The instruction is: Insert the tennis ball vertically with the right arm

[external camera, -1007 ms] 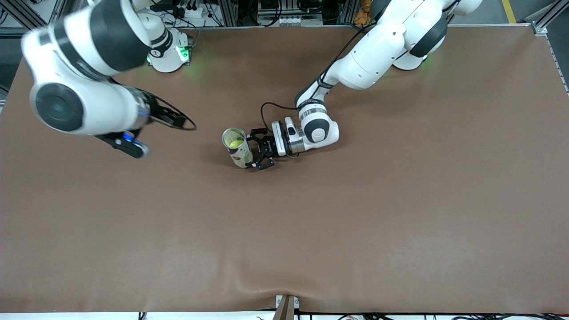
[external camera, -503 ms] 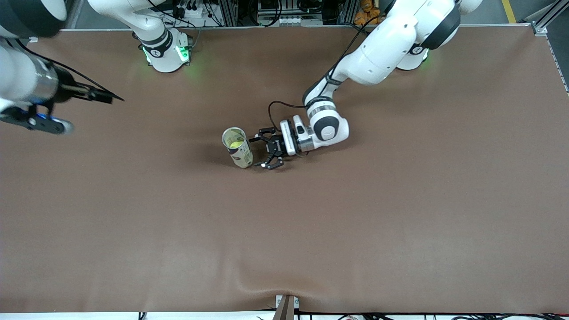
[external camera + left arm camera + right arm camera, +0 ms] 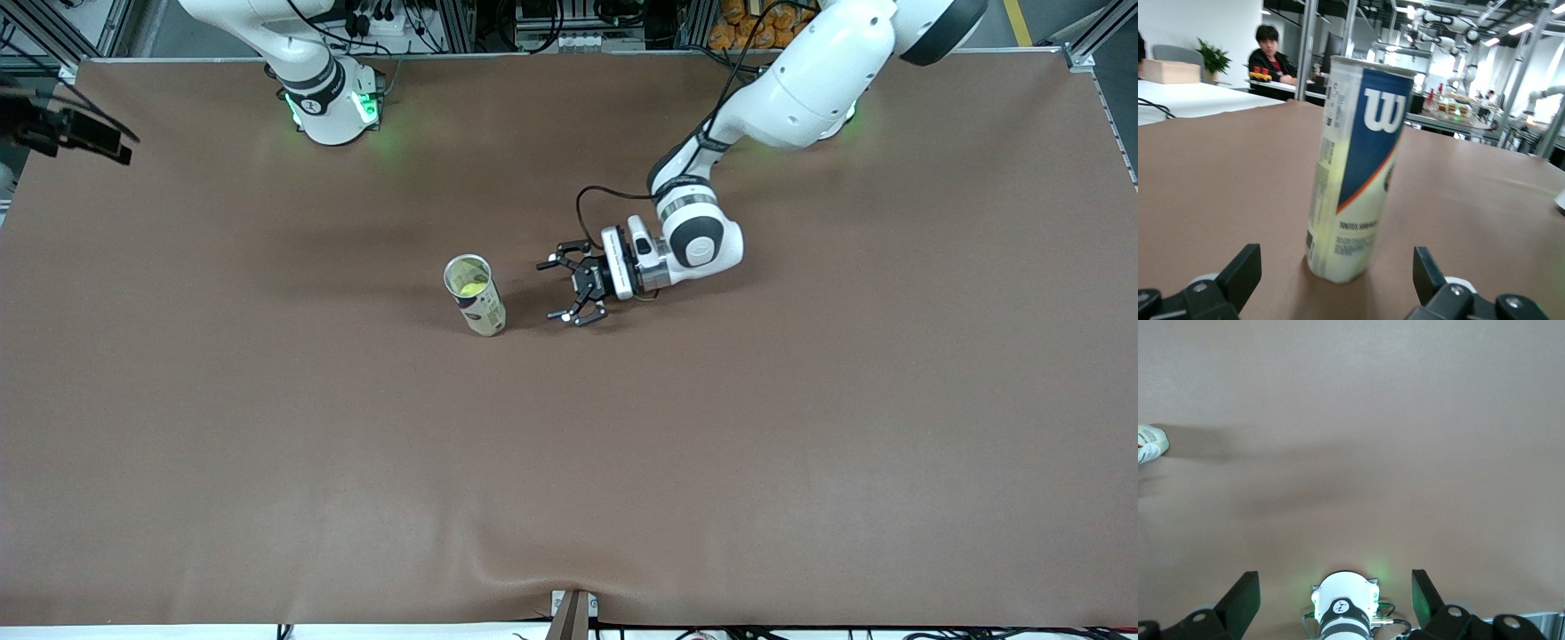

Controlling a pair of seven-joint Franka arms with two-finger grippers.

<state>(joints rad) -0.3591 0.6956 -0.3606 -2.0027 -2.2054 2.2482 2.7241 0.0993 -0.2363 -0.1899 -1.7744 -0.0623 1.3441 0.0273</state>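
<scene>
A clear tennis-ball can (image 3: 476, 298) with a blue Wilson label stands upright near the table's middle. The yellow-green tennis ball (image 3: 471, 285) lies inside it, seen through the open top. My left gripper (image 3: 551, 290) hovers low beside the can, toward the left arm's end, open and apart from it. In the left wrist view the can (image 3: 1358, 167) stands between the spread fingertips (image 3: 1245, 267), a little ahead of them. My right gripper (image 3: 1335, 585) is open and empty, high over the table near its own base. Its dark hand (image 3: 67, 133) shows over the table's corner.
The right arm's base (image 3: 331, 107) glows green at the table's back edge and shows in the right wrist view (image 3: 1341, 613). The brown mat (image 3: 711, 444) covers the whole table. A small bracket (image 3: 573, 613) sits at the front edge.
The left gripper has drawn back from the can toward the left arm's end, staying open. The right arm has swung up and away to the table's corner at its own end.
</scene>
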